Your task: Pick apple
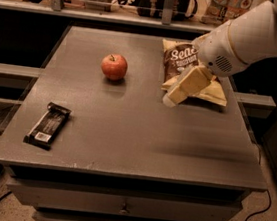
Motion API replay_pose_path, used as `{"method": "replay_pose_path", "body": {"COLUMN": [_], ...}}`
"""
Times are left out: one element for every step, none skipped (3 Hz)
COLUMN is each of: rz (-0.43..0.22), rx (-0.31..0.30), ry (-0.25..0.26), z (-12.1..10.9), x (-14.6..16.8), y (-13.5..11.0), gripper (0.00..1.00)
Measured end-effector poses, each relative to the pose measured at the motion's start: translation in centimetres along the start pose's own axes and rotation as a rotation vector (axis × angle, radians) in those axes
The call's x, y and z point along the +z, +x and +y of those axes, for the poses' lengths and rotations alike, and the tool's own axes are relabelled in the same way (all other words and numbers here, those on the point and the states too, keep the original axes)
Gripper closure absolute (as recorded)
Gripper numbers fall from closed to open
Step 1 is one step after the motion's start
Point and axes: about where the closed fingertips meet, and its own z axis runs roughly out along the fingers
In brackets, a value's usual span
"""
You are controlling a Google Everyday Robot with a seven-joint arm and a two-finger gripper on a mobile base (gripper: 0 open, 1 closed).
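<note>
The apple (114,66) is small, round and red-orange with a short stem. It sits on the grey table top (140,138), left of centre and toward the back. My gripper (174,96) comes in from the upper right on a white arm. It hangs over the table to the right of the apple, about an apple and a half's width away, in front of the chip bag. It holds nothing that I can see.
A brown chip bag (179,57) lies at the back right, partly hidden by my arm. A black snack bar (47,125) lies near the front left edge. A shelf with rails and boxes runs behind the table. Cables lie on the floor.
</note>
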Motion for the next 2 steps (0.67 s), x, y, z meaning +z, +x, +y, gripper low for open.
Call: {"method": "replay_pose_path", "body": {"rz": [0.000, -0.042], "rx": [0.000, -0.006], "ry": [0.000, -0.022], "z": [0.0, -0.1], "x": [0.0, 2.1], "y": [0.0, -1.8], "gripper": [0.00, 0.00]}}
